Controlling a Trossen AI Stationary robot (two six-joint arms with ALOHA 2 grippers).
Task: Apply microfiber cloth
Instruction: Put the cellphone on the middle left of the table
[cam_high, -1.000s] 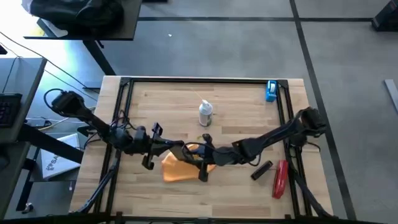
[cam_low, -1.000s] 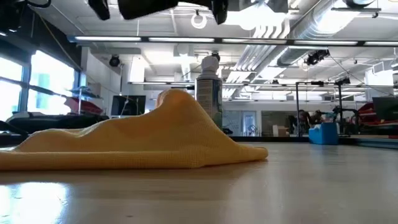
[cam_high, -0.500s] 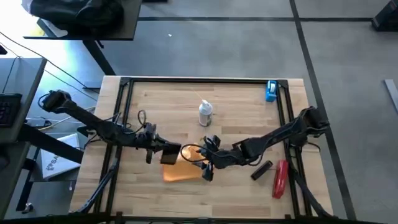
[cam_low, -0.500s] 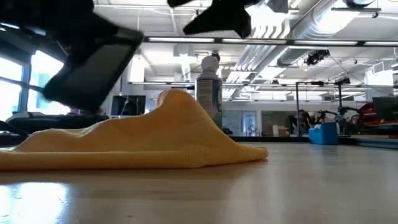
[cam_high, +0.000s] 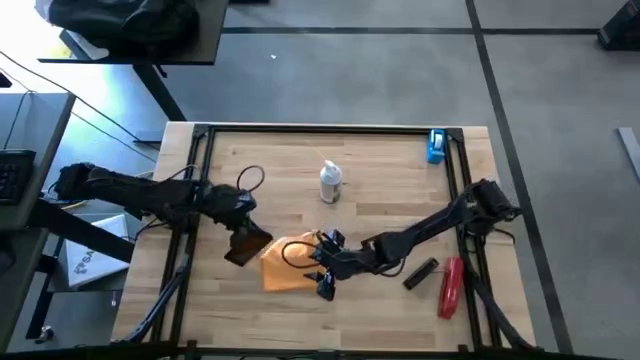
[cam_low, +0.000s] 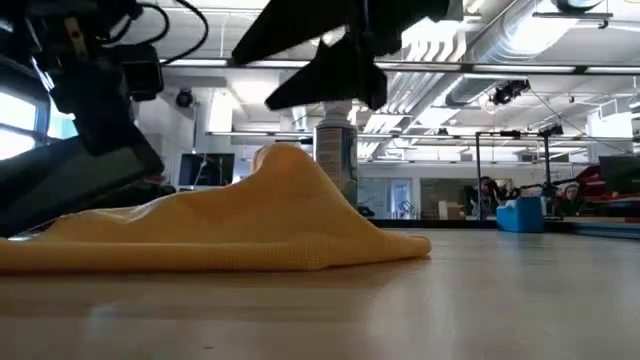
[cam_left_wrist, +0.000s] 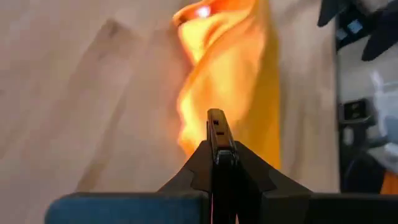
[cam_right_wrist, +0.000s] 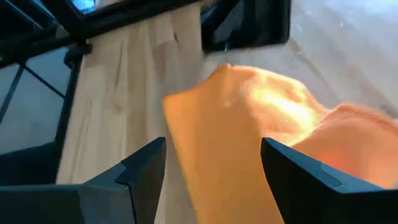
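Since a second ago our left gripper (cam_high: 243, 232) has drawn back, still pinching the black phone (cam_high: 245, 245). Our right gripper (cam_high: 322, 278), fingers spread, hovers nearer over the microfiber cloth (cam_high: 290, 266), which lies bunched between both on the table (cam_high: 380, 310).

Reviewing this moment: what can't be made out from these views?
- Whether the right gripper touches the microfiber cloth: high view too small, right wrist view blurred.
- The phone face: left wrist view shows only its edge, held in the left gripper.
- Spray bottle base: hidden behind the cloth, low view.
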